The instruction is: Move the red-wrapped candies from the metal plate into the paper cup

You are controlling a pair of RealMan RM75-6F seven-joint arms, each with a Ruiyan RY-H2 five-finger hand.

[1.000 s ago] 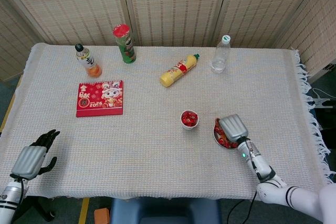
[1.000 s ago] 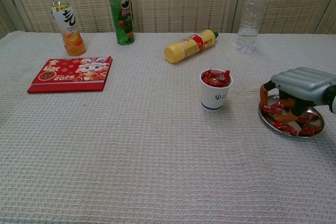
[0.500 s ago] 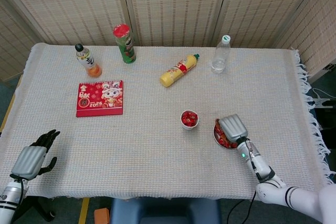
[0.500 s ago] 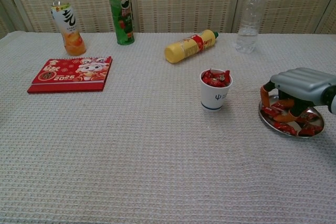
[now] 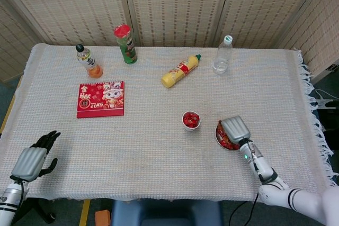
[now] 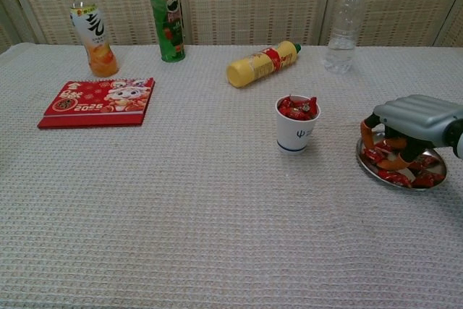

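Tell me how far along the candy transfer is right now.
Partly done: the paper cup already holds a heap of red-wrapped candies up to its rim. In hand: the right hand is down over the metal plate, fingers among the candies; whether it has pinched one cannot be told. Left: several candies on the plate. The left hand hovers over the table's near edge, holding nothing.

Coarse, matt waffle-weave cloth over the table (image 6: 181,208), fringed at the right edge. Shiny metal plate (image 6: 369,165) at right, holding glossy red-wrapped candies (image 6: 394,176). Matt white paper cup (image 6: 296,133). Clear plastic water bottle (image 6: 344,23) upper right. Smooth grey casing on the right hand (image 6: 414,122).
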